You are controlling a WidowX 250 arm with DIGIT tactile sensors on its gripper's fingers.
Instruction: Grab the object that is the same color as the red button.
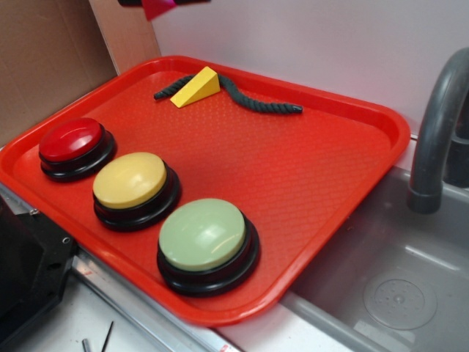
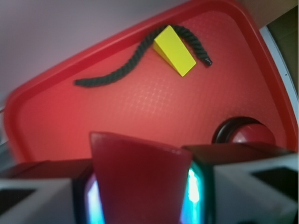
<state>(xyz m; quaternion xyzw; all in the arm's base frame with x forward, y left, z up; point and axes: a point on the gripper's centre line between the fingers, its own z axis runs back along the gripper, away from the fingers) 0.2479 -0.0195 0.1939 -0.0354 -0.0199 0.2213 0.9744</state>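
A small red wedge block fills the bottom of the wrist view, and my gripper is shut on it, one pad pressed against each side. In the exterior view the same red block shows at the top edge, held high above the tray's far corner with only a sliver of the gripper visible. The red button sits at the tray's left corner on its black base, well below and apart from the held block. From the wrist, that red button peeks out at the right.
On the red tray a yellow wedge lies against a dark twisted rope at the back. A yellow button and a pale green button line the front. A grey sink and faucet are on the right; cardboard on the left.
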